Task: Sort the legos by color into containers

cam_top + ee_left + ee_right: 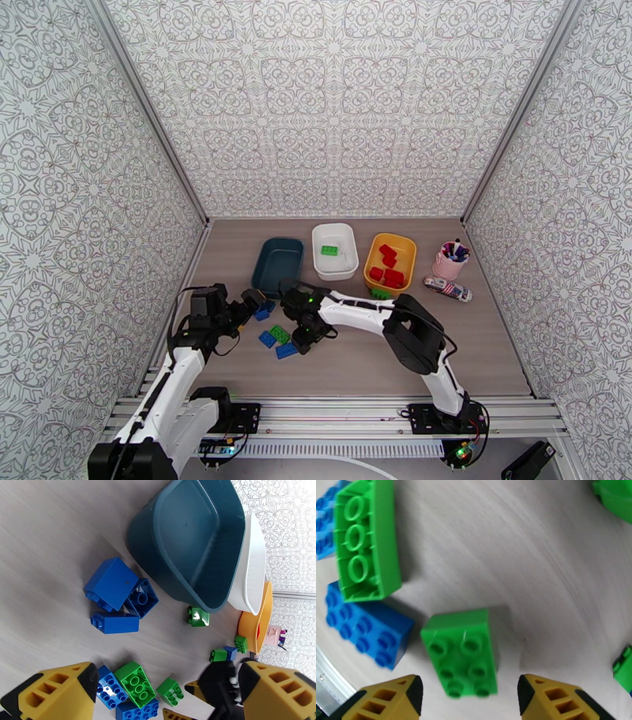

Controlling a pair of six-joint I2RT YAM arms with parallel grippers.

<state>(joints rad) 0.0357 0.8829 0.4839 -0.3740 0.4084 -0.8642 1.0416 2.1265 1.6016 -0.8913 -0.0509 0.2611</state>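
Loose legos lie near the front left: three blue bricks [114,598] in a cluster, and a green brick [280,332] among blue ones [268,339]. My right gripper [470,689] is open, and the near end of a small green brick [464,653] lies between its fingertips with a gap on each side. My left gripper [168,675] is wide open above the table, holding nothing, beside the blue cluster. The dark teal tub [276,264] is empty. A single green brick [329,251] lies in the white tub [335,268], and several red bricks [389,264] lie in the yellow tub [407,245].
A pink cup of pens [450,260] and a small tube [448,288] stand at the right. More green bricks [198,616] lie by the tubs' near edges. Both grippers [305,339] work close together, with patterned walls on three sides.
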